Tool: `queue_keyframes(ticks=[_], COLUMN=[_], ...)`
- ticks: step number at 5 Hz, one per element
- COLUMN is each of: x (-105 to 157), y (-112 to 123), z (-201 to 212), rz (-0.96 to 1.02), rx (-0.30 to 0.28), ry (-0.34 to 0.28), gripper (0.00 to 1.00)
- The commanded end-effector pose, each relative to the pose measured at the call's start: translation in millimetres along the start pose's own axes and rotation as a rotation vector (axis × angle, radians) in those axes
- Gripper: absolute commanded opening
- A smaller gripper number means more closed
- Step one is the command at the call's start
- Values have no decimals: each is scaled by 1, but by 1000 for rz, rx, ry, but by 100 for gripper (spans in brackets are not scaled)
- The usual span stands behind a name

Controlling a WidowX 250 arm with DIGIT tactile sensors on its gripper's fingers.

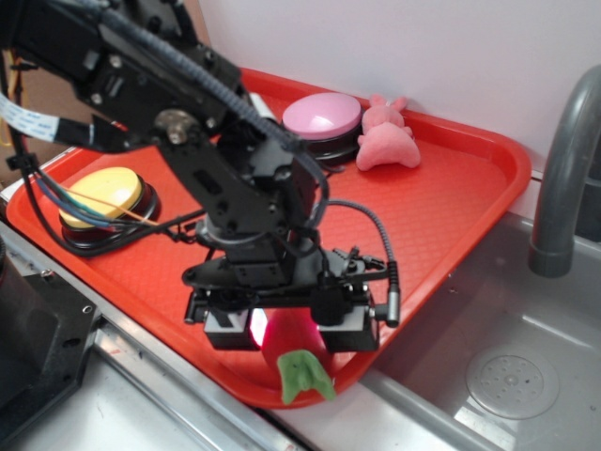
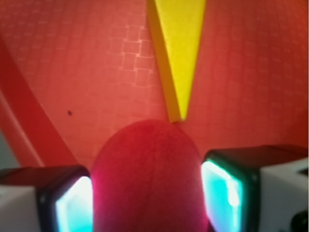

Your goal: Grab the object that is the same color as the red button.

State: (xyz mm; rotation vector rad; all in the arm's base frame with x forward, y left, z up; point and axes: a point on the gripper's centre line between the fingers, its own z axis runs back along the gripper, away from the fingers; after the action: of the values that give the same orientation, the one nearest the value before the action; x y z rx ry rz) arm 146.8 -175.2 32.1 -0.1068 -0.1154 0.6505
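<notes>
The red ball (image 2: 147, 176) is being squeezed between the gripper (image 1: 289, 331) pads on the red tray (image 1: 451, 216).

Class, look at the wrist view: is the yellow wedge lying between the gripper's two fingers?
No. The red plush ball sits between the fingers; the yellow wedge lies beyond it.

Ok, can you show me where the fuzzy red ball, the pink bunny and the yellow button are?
Red plush ball (image 2: 145, 179): wrist view, its fuzzy front, between the pincer pads.
Pink plush animal (image 1: 385, 146): exterior view, its body.
Yellow button (image 1: 101, 194): exterior view, its dome top.
</notes>
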Motion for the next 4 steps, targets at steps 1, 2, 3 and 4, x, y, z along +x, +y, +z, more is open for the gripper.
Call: queue_keyframes(ticks=[1, 2, 3, 4], x=[3, 18, 43, 65], y=[-9, -6, 0, 20], z=[-1, 16, 51, 90], rz=[-78, -202, -327, -408], rx=[-21, -21, -10, -20], ry=[27, 35, 33, 6], gripper=[0, 0, 0, 0])
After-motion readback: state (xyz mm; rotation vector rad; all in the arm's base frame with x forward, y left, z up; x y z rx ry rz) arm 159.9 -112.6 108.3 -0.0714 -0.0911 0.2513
